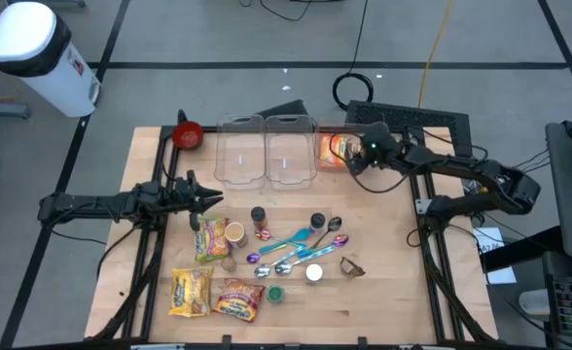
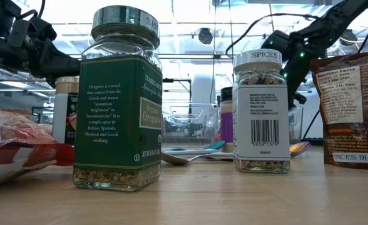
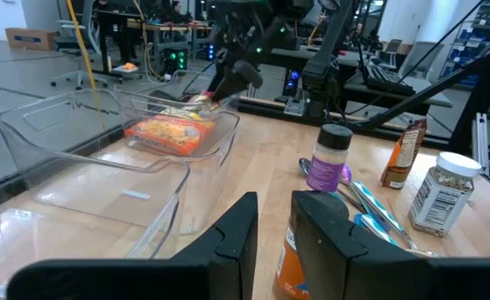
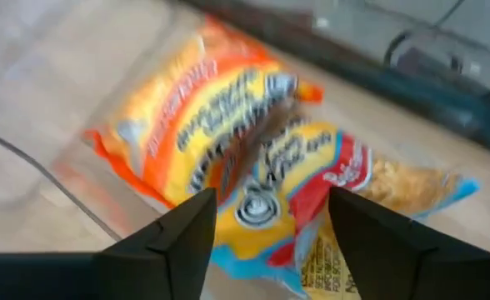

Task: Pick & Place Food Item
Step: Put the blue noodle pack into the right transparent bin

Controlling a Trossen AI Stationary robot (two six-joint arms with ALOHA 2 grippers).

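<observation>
An orange and yellow food packet lies flat in the right-hand one of three clear tubs at the table's far edge. It also shows in the high view and the left wrist view. My right gripper is open just above the packet, apart from it; it also shows in the high view. My left gripper hovers over the table's left middle, its fingers a little apart and empty.
Two more clear tubs stand left of the packet's tub, and a red bowl sits at the far left. Spice jars, spoons and several snack packets crowd the table's middle and near side.
</observation>
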